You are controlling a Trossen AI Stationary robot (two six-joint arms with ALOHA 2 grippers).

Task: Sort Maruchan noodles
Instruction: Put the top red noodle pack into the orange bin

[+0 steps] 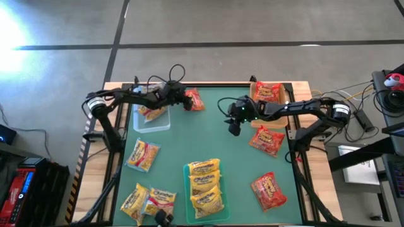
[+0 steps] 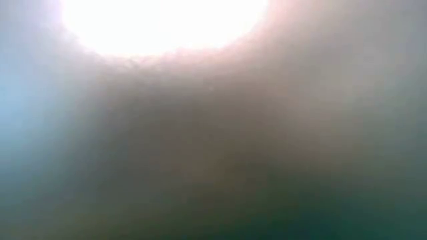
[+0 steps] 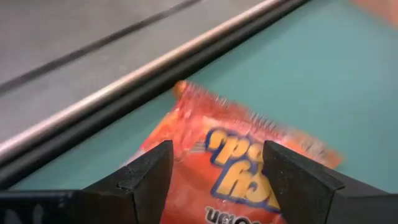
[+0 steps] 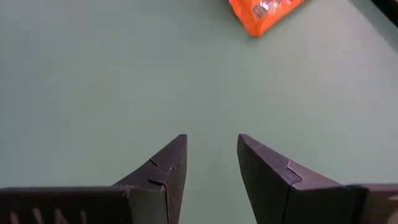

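So progress-wise this looks maybe halfway, judging from where stuff sits around the green mat (image 1: 208, 135). Done so far, as far as I can tell: a stack of yellow packets (image 1: 205, 184) sits in a tray at the mat's near edge, one red packet (image 1: 267, 92) is in a tray at the mat's far right corner, and an orange-and-white packet (image 1: 151, 112) lies in the clear tray (image 1: 151, 118) at the far left. Left over: two red packets on the right side of the mat, one yellow packet on the left side, and a couple of mixed ones bunched at the near left corner. The left gripper (image 1: 187, 101) is at the mat's far edge, jaws spread either side of an orange packet (image 3: 236, 168) without visibly squeezing it (could be grabbing or letting go, can't say which). That packet is just beside the clear tray, not in it. The right gripper (image 4: 211, 165) hovers over bare mat near the middle, fingers part-way apart, nothing between them. The low camera is totally washed out, no help there.
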